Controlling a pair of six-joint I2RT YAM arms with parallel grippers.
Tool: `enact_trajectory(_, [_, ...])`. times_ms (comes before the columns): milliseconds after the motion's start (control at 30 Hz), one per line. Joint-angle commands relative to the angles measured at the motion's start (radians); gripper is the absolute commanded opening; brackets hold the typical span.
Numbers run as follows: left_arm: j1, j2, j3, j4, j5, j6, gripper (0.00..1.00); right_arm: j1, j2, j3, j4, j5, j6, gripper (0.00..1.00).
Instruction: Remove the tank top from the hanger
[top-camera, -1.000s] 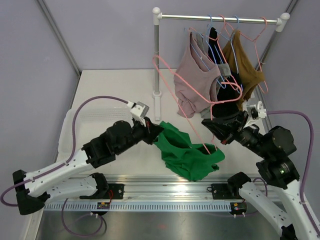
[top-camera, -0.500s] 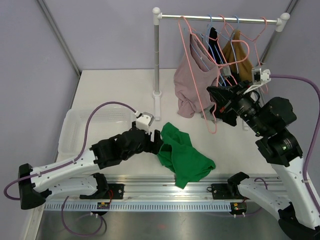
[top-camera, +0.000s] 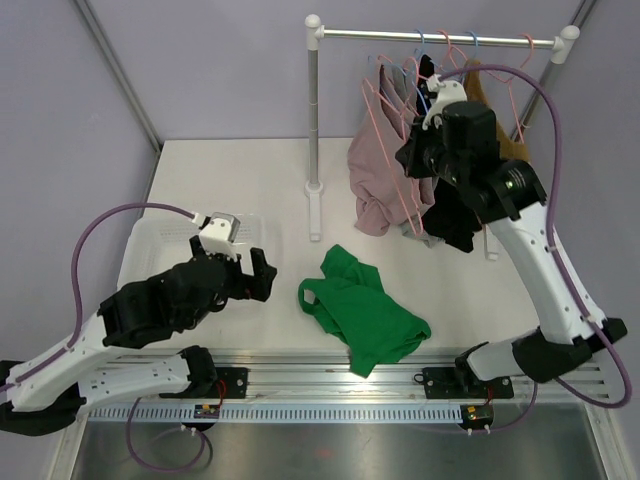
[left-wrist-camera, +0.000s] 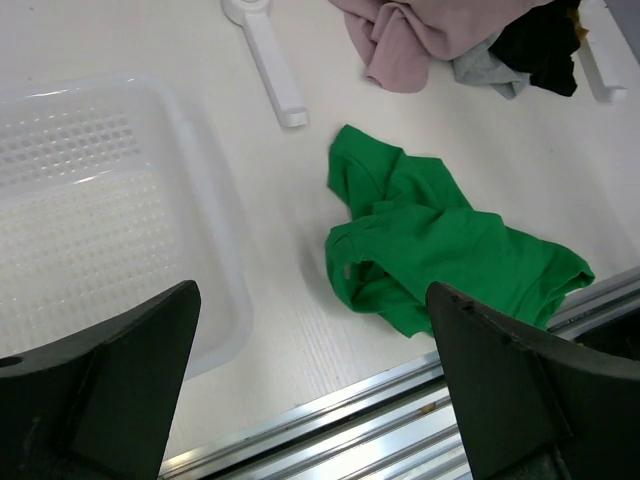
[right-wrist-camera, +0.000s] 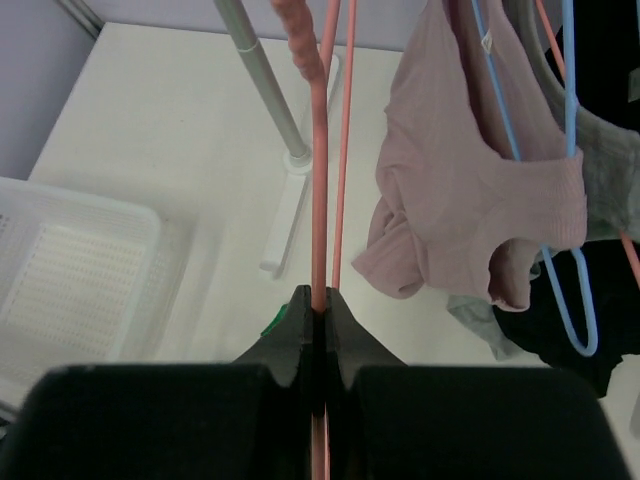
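1. First, at the far left, a white basket (left-wrist-camera: 100, 85) sits on the table (top-camera: 230, 170).
2. Just right of it, the left gripper (top-camera: 260, 282) hovers above the table with its fingers spread wide, holding nothing.
3. Next, the green tank top (top-camera: 365, 315) lies crumpled on the table (off any hanger), near the front edge and apart from both grippers.
4. Furthest right, the right gripper (right-wrist-camera: 318, 305) is raised at the rack (top-camera: 314, 110), fingers pinched on a pink hanger (right-wrist-camera: 319, 200), beside a mauve top (top-camera: 375, 170).
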Motion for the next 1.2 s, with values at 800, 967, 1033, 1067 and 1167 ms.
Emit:
enact_trajectory(800, [-0.004,-0.114,-0.134,0.007,0.003,0.034,0.99,-0.041,0.691,0.846,-0.135,0.041,-0.097,0.04])
enact_trajectory(967, [-0.004,-0.052,-0.118,0.03,0.017,0.029,0.99,-0.041,0.617,0.791,-0.13,0.018,-0.085,0.68])
enact_trajectory(1033, [-0.004,-0.018,-0.11,0.073,0.035,0.032,0.99,-0.041,0.573,0.786,-0.15,0.016,-0.083,0.71])
enact_trajectory(1067, [-0.004,0.02,-0.111,0.123,0.056,0.034,0.99,-0.039,0.554,0.781,-0.155,0.013,-0.085,0.8])
enact_trajectory(1167, [-0.016,0.085,-0.108,0.232,0.102,0.042,0.99,-0.041,0.459,0.725,-0.161,0.009,-0.088,0.99])
